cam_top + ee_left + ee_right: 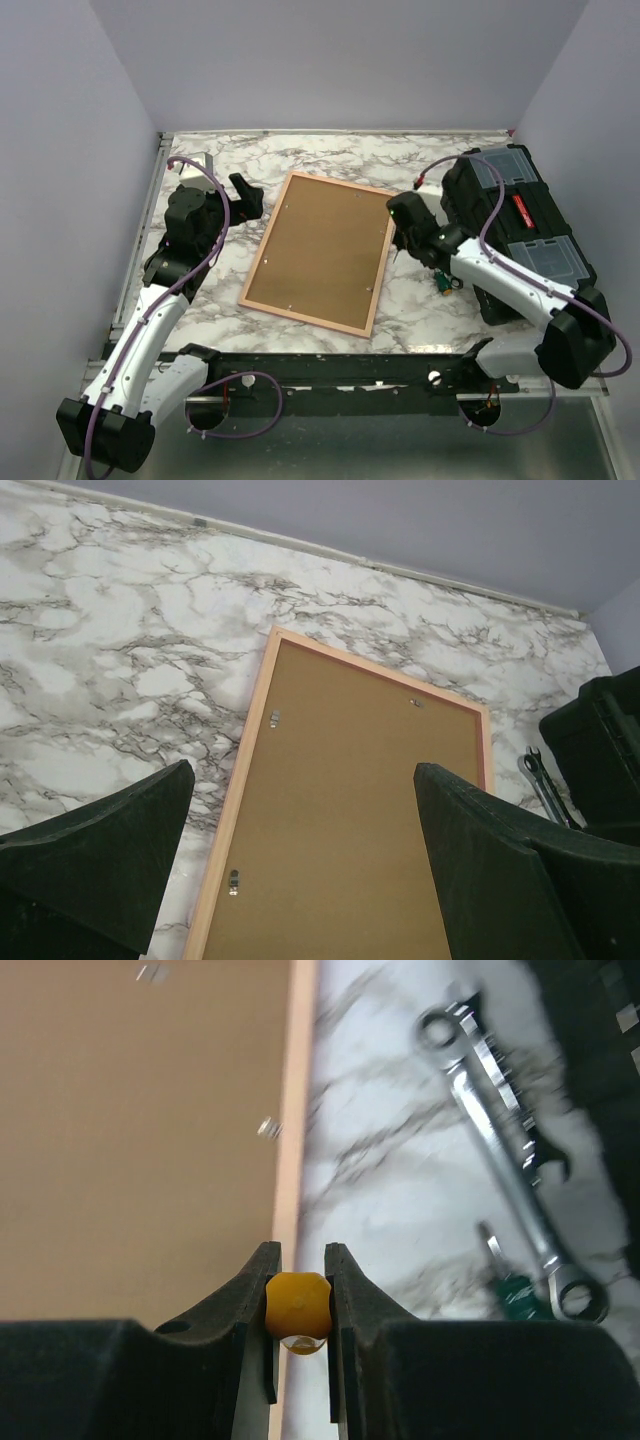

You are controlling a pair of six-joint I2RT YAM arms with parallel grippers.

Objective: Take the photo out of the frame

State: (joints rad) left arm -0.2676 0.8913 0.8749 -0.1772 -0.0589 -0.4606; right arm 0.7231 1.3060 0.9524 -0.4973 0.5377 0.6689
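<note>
Mid-table — frame (pixel 318 252) back-up, long axis near-to-far; left end effector (pixel 305 772) wide, right end effector (pixel 302 1250) tight on yellow lump (pixel 297 1303).

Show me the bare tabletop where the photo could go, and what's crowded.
Free: the marble table beyond the frame, by the far wall, and left of the frame, beside the left arm. Crowded: between frame and toolbox sit a wrench, a green-handled tool and the right gripper clamping a yellow piece.
</note>
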